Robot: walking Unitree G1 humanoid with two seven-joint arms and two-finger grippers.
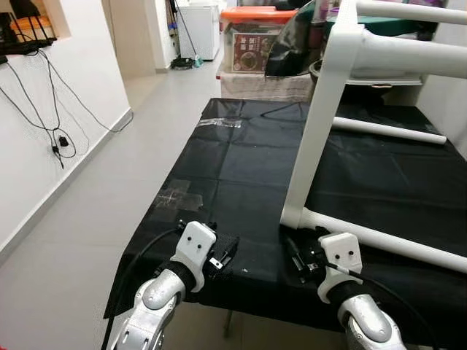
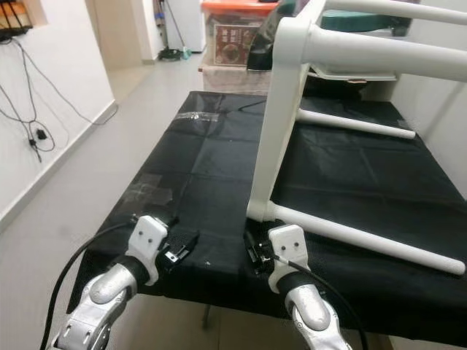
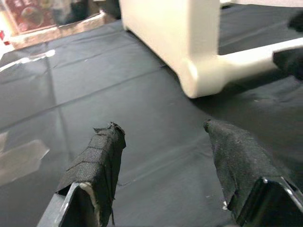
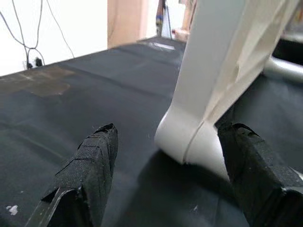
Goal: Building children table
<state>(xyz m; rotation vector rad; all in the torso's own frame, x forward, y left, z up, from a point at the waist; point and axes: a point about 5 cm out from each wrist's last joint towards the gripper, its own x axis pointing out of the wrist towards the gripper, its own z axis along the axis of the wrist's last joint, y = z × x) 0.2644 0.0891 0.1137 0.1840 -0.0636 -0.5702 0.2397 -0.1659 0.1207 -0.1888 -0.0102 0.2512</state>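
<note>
- a white children's table frame (image 1: 321, 124) rests on a black-covered worktop (image 1: 233, 175), its near corner by the front edge.
- left end effector (image 1: 225, 257) hovers at that edge, fingers apart, holding nothing.
- right end effector (image 1: 295, 257) sits just beside the frame's corner, fingers apart.
- an orange-lidded box (image 1: 255, 36) stands beyond; its label is unreadable.

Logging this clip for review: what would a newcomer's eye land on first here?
The big white table frame lying on its side on the black-covered table, its corner resting near the front edge. Next, both grippers at that edge with fingers open: the right gripper just short of the frame's corner, the left gripper over bare cloth.
</note>
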